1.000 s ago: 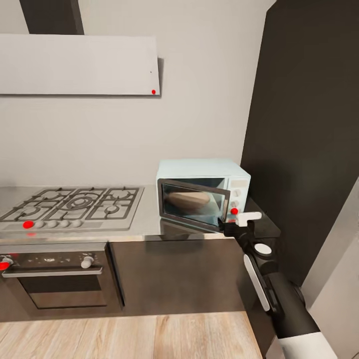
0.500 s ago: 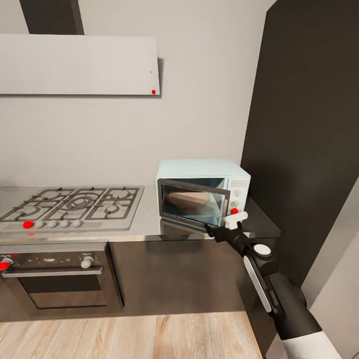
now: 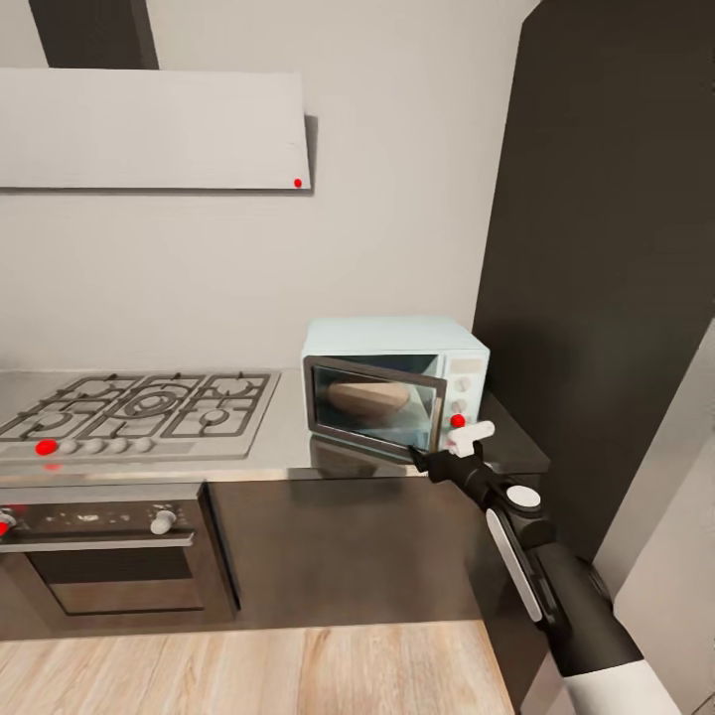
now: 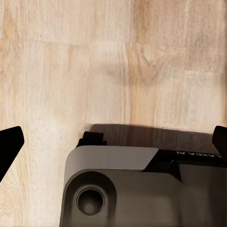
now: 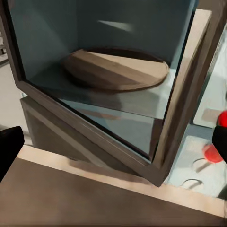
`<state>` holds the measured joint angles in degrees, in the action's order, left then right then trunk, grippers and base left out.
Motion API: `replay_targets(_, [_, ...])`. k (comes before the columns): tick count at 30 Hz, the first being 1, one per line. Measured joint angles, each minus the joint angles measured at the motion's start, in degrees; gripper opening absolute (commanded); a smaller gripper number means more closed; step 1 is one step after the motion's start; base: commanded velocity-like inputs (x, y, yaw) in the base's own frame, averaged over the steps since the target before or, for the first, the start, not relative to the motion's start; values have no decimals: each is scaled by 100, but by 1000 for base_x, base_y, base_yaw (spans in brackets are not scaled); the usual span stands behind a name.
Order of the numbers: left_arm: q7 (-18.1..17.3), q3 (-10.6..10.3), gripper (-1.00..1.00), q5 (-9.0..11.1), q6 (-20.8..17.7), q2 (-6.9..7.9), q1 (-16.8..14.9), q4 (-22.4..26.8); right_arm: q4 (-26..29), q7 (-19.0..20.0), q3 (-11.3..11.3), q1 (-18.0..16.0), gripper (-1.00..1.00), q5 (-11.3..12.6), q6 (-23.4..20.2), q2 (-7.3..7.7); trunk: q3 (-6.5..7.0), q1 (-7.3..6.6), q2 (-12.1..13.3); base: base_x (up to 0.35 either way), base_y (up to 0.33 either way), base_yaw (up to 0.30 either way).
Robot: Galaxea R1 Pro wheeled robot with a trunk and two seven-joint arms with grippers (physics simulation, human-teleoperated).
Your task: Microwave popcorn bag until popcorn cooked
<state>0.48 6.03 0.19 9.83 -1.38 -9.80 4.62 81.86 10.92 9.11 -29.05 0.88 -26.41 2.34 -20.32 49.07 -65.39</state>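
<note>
right pincer [image 3: 434,459] tips dark, microwave [image 3: 395,383] ajar

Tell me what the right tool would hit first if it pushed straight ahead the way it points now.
Probably the microwave's door. The right tool sits just off the door's free lower corner, and the right wrist view looks straight at the ajar glass door, with the turntable behind it. Depth is unclear, so it might graze the frame edge instead.

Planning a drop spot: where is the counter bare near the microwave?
Bare grey glossy countertop shows in a strip between the steel gas hob and the pale-blue microwave, running to the front edge. It is crowded before the microwave: its dark glass door swings out, with the right gripper at its corner.
</note>
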Motion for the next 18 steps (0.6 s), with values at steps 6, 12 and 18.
replay_targets(6, [0, 0, 100, -1, 0, 6, 0, 0, 173, 0, 16, 8, 100, 0, -9, 18, 0, 0, 0, 4, -13, 0])
replay_targets(12, [0, 2, 100, -1, 0, 17, 6, 0, 155, 189, -19, 1, 100, 35, -9, 140, 0, -1, 0, 100, -145, 0])
replay_targets(18, [0, -2, 100, -1, 0, 18, 8, 0, 65, 1442, -835, -32, 100, 26, -3, 278, 0, 0, 0, 4, -5, 0])
